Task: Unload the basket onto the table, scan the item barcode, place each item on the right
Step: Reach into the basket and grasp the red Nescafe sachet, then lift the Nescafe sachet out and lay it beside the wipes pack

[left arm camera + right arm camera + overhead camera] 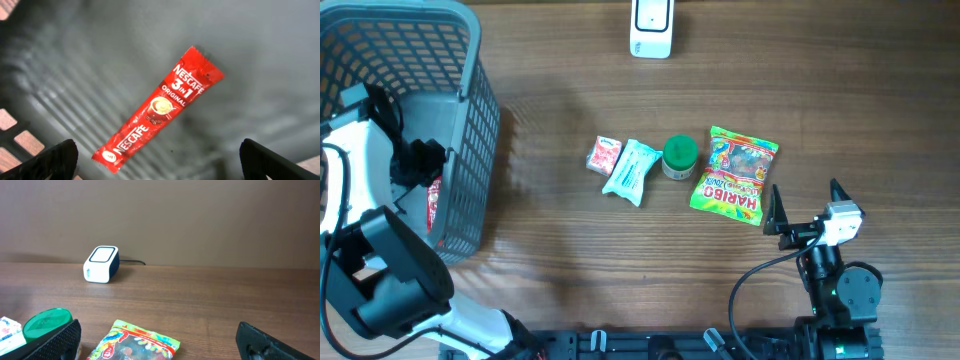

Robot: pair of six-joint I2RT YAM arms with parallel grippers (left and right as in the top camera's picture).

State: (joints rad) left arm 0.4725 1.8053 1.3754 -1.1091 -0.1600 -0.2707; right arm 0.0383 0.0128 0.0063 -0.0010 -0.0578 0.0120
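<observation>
Lying on the floor of the grey basket point(480, 130), the Nescafé sachet point(157, 110) is being judged light, floppy and slick, best pinched mid-length; left gripper point(167, 162) and right gripper point(803, 200) are being held with jaws apart.

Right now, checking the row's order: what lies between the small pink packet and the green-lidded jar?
A light teal pouch lies there, seen in the overhead view.

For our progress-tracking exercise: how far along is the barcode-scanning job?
Still to do, apparently: the Nescafe sachet lies in the basket, under the open left gripper. In hand: nothing; the right gripper is open near the Haribo bag. Done, apparently: that bag, green-lidded tub, teal packet and small red packet.
</observation>
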